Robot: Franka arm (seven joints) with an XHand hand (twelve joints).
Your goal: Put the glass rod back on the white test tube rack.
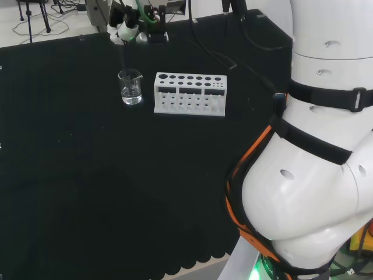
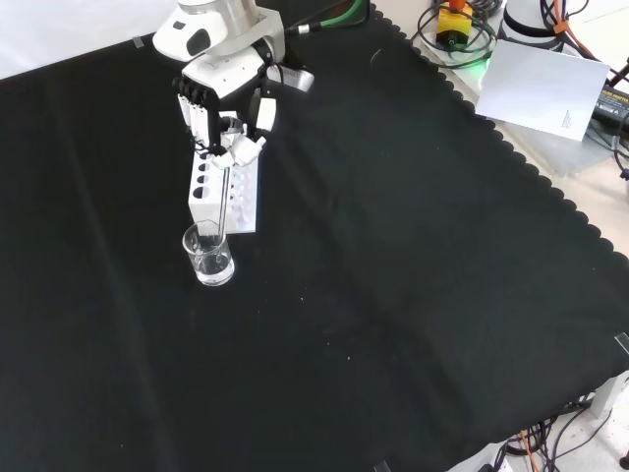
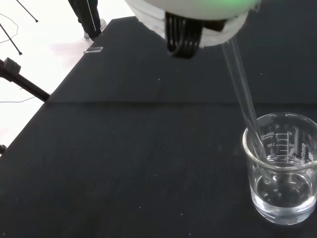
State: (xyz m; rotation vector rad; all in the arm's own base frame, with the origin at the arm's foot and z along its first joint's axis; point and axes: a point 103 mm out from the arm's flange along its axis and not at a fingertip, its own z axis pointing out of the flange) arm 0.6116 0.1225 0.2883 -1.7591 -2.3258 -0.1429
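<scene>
Above the beaker (image 2: 209, 254), we see the hand (image 2: 228, 108) pinching the glass rod (image 3: 244, 96).
Rod tip sits in liquid; next we judge: lift clear, carry to the white rack (image 1: 190, 93).

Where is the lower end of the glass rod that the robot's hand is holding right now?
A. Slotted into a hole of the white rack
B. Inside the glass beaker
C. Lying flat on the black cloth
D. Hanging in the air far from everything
B: in the wrist view the glass rod slants down from the hand into the beaker, its tip in the clear liquid; in the head view the white rack stands beside it.
</scene>
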